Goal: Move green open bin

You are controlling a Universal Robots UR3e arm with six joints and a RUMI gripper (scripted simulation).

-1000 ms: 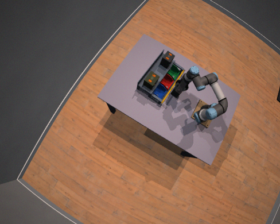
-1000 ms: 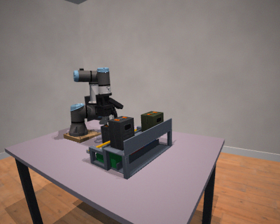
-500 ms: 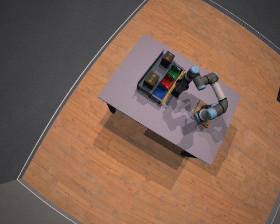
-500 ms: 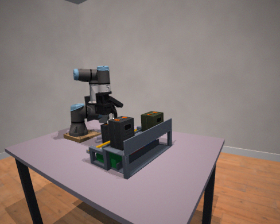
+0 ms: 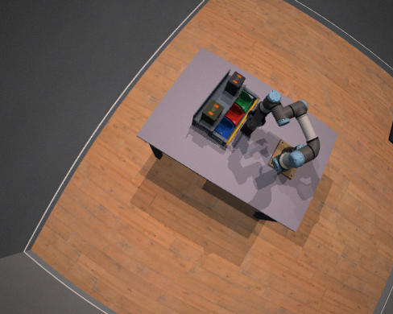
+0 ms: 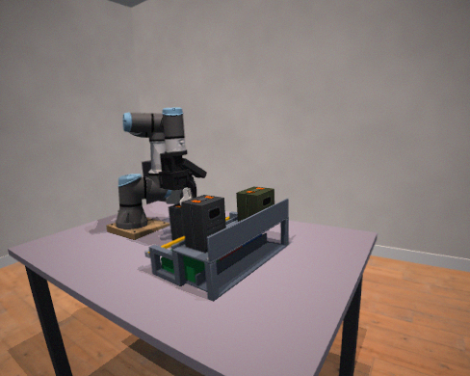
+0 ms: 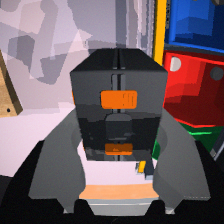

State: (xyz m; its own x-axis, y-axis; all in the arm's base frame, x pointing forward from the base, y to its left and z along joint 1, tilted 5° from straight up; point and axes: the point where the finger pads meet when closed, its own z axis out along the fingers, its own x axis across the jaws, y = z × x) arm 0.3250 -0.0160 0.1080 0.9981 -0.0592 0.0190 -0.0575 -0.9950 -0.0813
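Observation:
The green open bin (image 5: 244,101) sits in the lower level of the grey shelf (image 5: 222,110), at its far end, next to a red bin (image 5: 234,113) and a blue bin (image 5: 224,128). In the wrist view only a green edge (image 7: 202,131) shows below the red bin (image 7: 192,85). My gripper (image 7: 118,105) is shut on a black closed box with orange tabs (image 7: 119,100), in front of the shelf's yellow rail (image 7: 160,30). From the side, the gripper (image 6: 182,193) holds this box (image 6: 176,219) close to the shelf front.
A second black box (image 5: 235,82) and an olive box (image 5: 213,112) stand on the shelf's top level. The arm's base sits on a wooden plate (image 5: 285,161) near the table's edge. The yellow rail (image 5: 242,121) runs along the shelf front.

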